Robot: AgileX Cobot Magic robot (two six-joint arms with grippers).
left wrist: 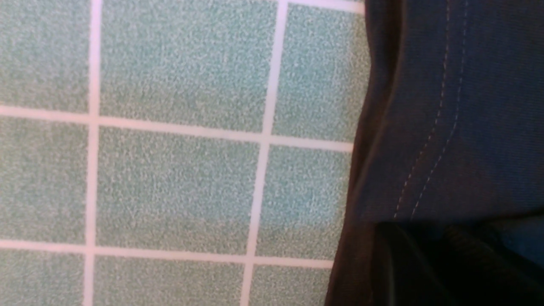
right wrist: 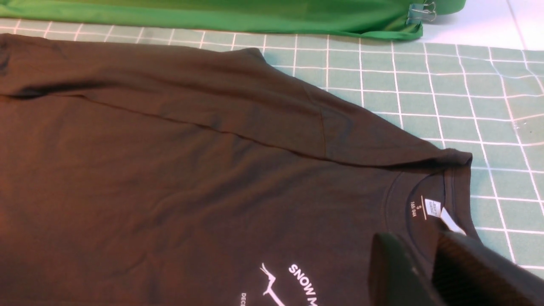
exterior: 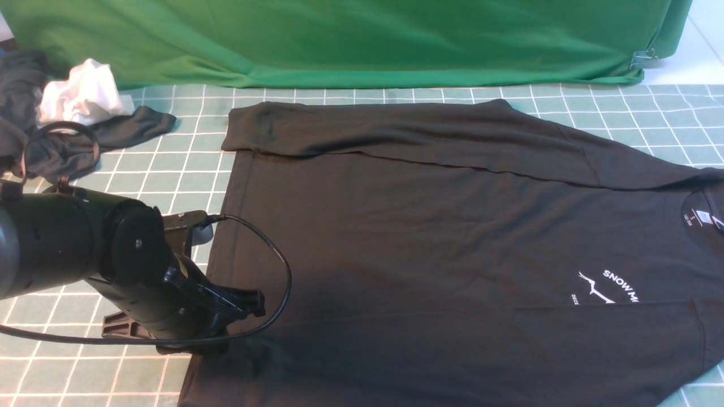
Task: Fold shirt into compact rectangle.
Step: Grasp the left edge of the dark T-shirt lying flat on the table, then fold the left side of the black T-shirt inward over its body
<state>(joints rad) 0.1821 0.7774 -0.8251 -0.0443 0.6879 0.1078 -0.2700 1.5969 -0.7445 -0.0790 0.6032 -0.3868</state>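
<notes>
A black shirt (exterior: 424,237) lies flat on the green gridded mat (exterior: 169,169), hem to the left and collar (exterior: 704,217) to the right. Its far side is folded inward, and a fold line also runs along the near side. A white print (exterior: 611,285) sits below the collar. My left gripper (exterior: 237,316) is down at the near corner of the hem; in the left wrist view its dark fingers (left wrist: 403,263) rest by the stitched hem (left wrist: 467,106), their gap lost in shadow. My right gripper (right wrist: 425,242) hovers part open, high above the table; the right arm is outside the front view.
A heap of dark clothes (exterior: 34,113) and a white garment (exterior: 85,96) lies at the far left. A green cloth (exterior: 339,39) hangs along the back, held by a binder clip (exterior: 642,58). The left arm's cable (exterior: 285,282) loops over the shirt.
</notes>
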